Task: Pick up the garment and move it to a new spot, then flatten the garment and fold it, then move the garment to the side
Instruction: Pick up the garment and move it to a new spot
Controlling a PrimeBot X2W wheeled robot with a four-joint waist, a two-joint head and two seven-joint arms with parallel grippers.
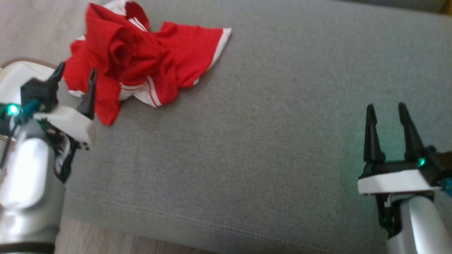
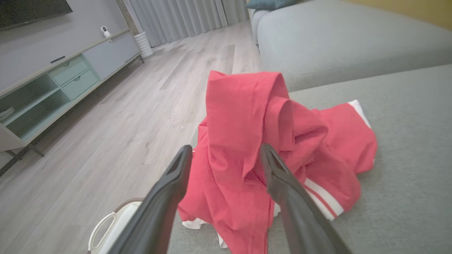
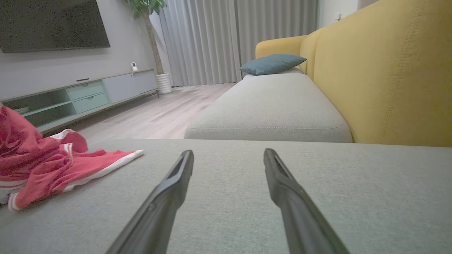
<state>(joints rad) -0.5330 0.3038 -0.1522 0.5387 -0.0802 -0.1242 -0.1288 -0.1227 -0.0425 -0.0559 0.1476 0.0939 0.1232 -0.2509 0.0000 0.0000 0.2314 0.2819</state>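
since the red garment lies at the far left corner of the sofa cushion, the left pincer, wide and empty, is nearer, cloth just ahead. the right pincer, wide too, stands well apart.

The left gripper sits at the left edge of the head view, a little above mid-height. Its jaws are spread wide and point up the frame, leaning slightly right. Below them a white wrist block joins the shiny silver left forearm, which runs down to the lower left corner. A green light glows on the dark housing beside it. The right gripper stands at the lower right, its jaws equally wide and pointing almost straight up. Its white wrist plate tops the pale right forearm, which drops to the bottom edge. In each wrist view two dark jaws rise from the bottom edge, parted.
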